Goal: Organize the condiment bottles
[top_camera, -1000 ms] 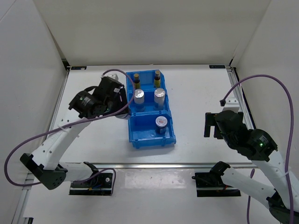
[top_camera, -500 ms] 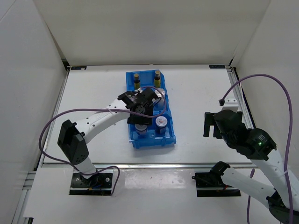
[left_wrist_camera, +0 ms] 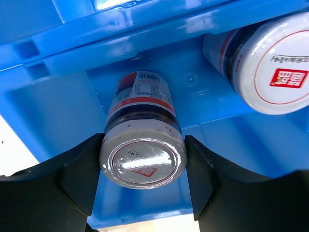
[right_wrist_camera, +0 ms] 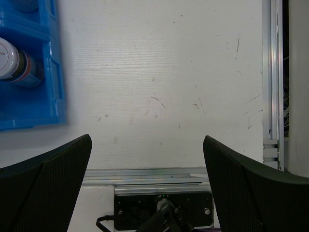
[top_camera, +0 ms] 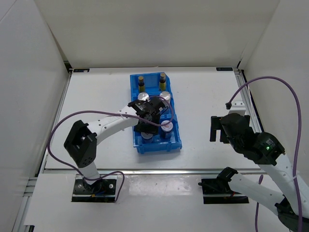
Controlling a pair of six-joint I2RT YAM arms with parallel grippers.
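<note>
Five bottles point(top_camera: 162, 79) stand sorted in the blue bin point(top_camera: 159, 146). The left claw point(left_wrist_camera: 143, 145) grips the sixth, a short red-marked jar point(left_wrist_camera: 140, 99), inside the near compartment, not yet released. The right claw point(right_wrist_camera: 147, 150) hangs wide, idle.

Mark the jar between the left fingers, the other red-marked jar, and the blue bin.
Held jar point(left_wrist_camera: 142, 162): left wrist view, middle of its lid.
Second jar point(left_wrist_camera: 280, 72): left wrist view, middle of its lid.
Bin point(top_camera: 159, 148): top external view, its near wall.
</note>
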